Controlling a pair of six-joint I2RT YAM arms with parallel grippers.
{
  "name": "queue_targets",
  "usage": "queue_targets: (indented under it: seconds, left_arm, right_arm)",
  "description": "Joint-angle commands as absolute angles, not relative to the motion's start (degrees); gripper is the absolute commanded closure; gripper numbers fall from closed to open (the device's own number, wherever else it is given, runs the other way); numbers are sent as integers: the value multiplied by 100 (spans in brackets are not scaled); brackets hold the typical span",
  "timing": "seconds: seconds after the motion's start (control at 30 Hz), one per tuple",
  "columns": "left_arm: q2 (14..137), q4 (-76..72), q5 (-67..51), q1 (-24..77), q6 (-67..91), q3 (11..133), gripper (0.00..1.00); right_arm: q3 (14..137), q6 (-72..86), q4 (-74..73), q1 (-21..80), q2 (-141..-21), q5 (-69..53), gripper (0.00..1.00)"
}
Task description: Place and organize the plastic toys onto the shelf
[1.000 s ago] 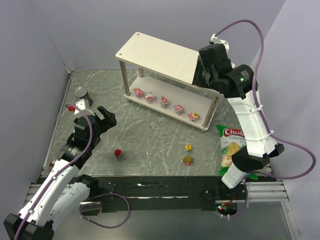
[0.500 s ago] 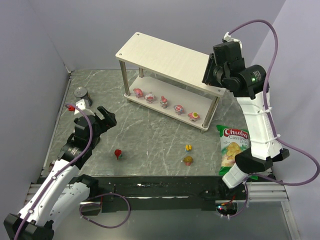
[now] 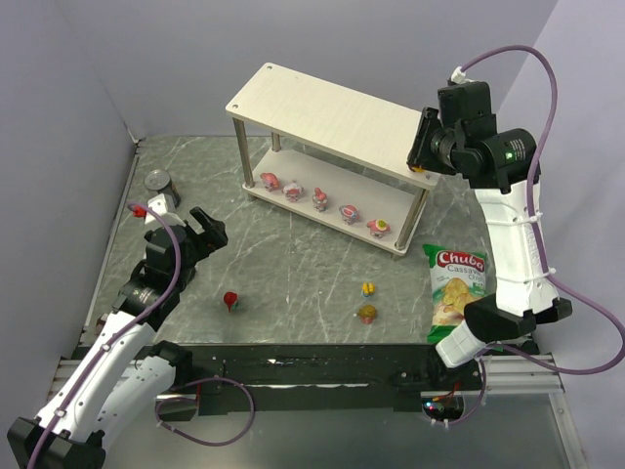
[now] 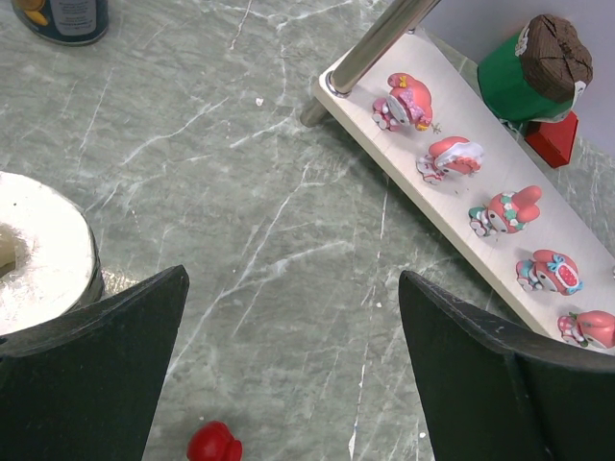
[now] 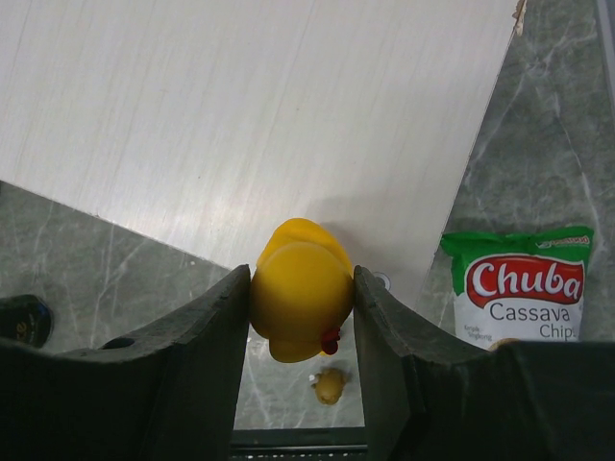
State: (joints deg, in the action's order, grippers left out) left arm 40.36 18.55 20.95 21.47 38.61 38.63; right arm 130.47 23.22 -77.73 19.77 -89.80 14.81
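Observation:
The shelf stands at the back of the table. Five pink-and-white plastic toys line its lower board. My right gripper hovers over the right end of the top board, shut on a yellow toy with a red spot. On the table lie a red toy, a yellow-blue one and a brownish one. My left gripper is open and empty at the left. The red toy shows just below its fingers.
A green chips bag lies at the right, also seen in the right wrist view. A metal can stands at the left near the left arm. Behind the shelf sits a green object with a brown cap.
My right gripper has moved to the right along the shelf's top board with the yellow toy still in it. The left arm has not moved.

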Motion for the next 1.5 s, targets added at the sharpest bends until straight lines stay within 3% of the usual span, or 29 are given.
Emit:
queue_targets:
  seconds: [0.0, 0.37, 0.9, 1.37, 1.47]
  left_arm:
    - [4069, 1828, 2241, 2171, 3885, 3920, 4]
    - [4105, 1854, 2285, 2171, 3876, 3929, 4]
    - [4166, 1837, 2285, 2171, 3876, 3938, 4]
    - [4131, 1837, 2294, 2171, 3894, 3937, 4]
    - [4131, 1837, 2303, 2171, 3893, 3937, 4]
  right_arm:
    - [13052, 2153, -8974, 1890, -8842, 1362, 88]
    - [13166, 2013, -9000, 1820, -9123, 1240, 80]
    - [13043, 1934, -9000, 1723, -9263, 1178, 61]
    - [13403, 1960, -8991, 1714, -9492, 1283, 57]
    - [13421, 1951, -8991, 1714, -9510, 1318, 52]
